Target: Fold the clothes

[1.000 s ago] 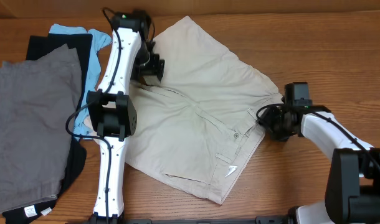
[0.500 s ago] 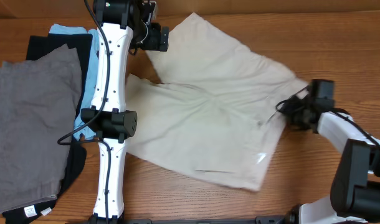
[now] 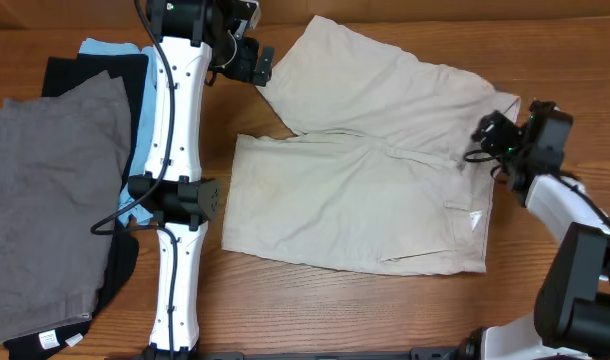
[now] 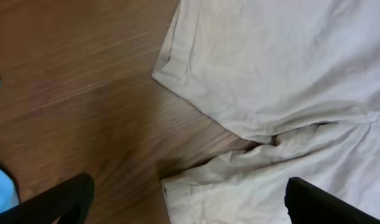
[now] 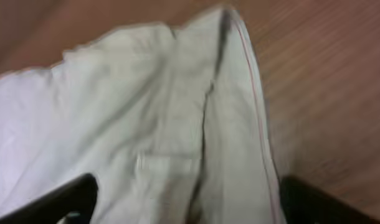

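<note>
Beige shorts [image 3: 355, 200] spread on table [image 3: 385, 310], white tag [image 3: 476, 222] unreadable; left claw [image 3: 255, 62], right claw [image 3: 493, 138] both wide, empty.

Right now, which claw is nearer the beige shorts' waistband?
Right. The right claw is at the far end of the waistband; the left claw is across the beige shorts, by a leg hem.

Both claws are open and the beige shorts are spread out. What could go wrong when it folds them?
1. The shorts are puckered at the crotch, so a fold might press creases in.
2. The left gripper and right gripper are open at opposite ends; an uneven grab could skew the cloth.
3. The grey shorts lie close beside the left arm, which might drag them.
</note>
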